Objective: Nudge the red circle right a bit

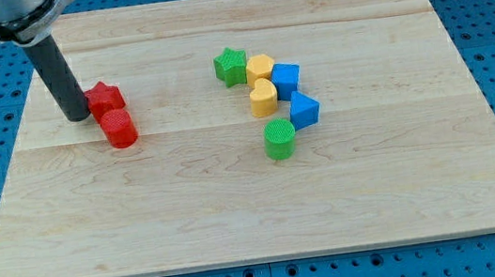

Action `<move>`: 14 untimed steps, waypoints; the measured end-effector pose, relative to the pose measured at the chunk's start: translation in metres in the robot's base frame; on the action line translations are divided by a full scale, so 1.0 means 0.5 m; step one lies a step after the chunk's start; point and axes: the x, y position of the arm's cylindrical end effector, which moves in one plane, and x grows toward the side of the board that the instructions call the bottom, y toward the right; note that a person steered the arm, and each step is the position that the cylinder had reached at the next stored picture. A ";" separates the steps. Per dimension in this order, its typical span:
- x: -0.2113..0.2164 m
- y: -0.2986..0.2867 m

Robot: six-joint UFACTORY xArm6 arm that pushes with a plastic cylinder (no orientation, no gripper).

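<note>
The red circle [119, 130] lies on the wooden board at the view's left, touching a red star [105, 98] just above it. My tip [77, 116] rests on the board right beside the red star's left side, up and to the left of the red circle, a small gap away from the circle.
A cluster sits near the board's middle: a green star [231, 66], a yellow hexagon [261, 68], a yellow heart [263, 98], a blue cube [287, 79], a blue block [304, 110] and a green circle [279, 139]. The wooden board [237, 206] lies on a blue pegboard.
</note>
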 end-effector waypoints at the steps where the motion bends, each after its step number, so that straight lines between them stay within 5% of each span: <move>1: -0.045 -0.024; 4: -0.149 -0.095; 10: 0.103 -0.016; 13: 0.126 0.046; 14: 0.066 0.052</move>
